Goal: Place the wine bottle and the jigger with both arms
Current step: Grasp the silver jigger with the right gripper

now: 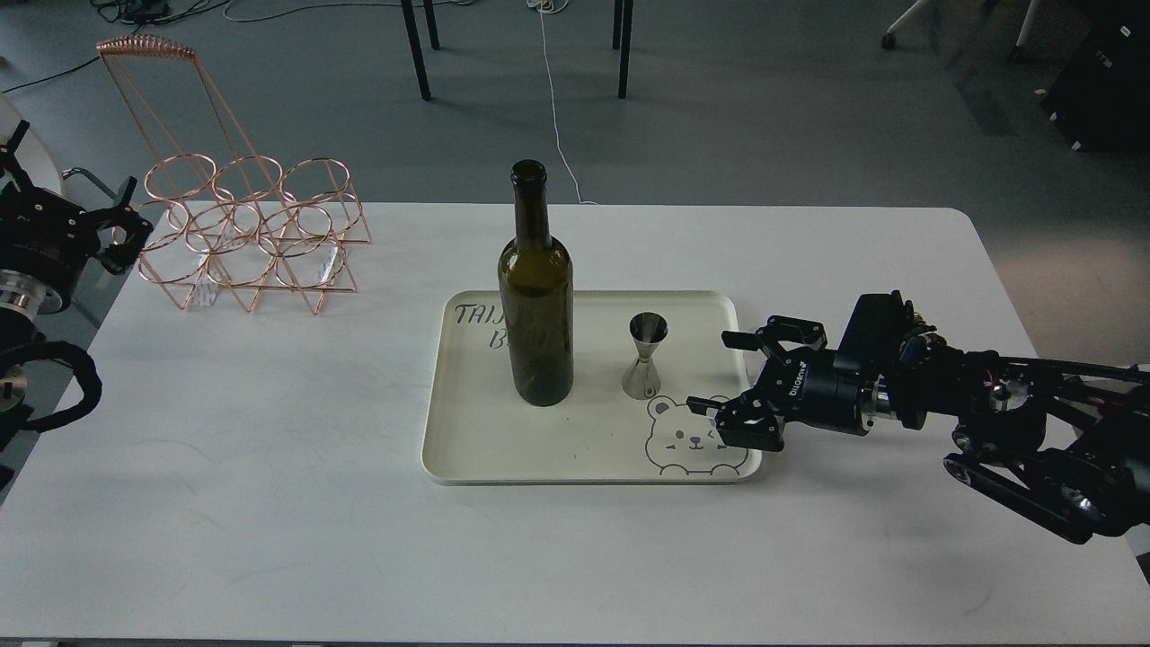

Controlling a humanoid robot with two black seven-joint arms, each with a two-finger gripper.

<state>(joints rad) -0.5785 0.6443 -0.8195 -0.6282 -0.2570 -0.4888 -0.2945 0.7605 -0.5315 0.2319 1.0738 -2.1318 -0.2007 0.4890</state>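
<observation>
Two things stand upright on the cream tray (pixel 467 449): the bottle (pixel 536 305) and, just right of it, the jigger (pixel 646 355). The tray (bear drawing at one corner) lies on a white tabletop (pixel 269 467) with a copper wire rack (pixel 252 234) at far left. The right end effector (pixel 732 382), fingers apart, hovers at the tray's right edge. The left end effector (pixel 121 229) sits off the tabletop's left edge; its fingers are open. Grey floor, cables and chair legs lie beyond.

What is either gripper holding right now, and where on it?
Nothing. The right gripper is open beside the jigger; the left gripper is far from the wine bottle.
</observation>
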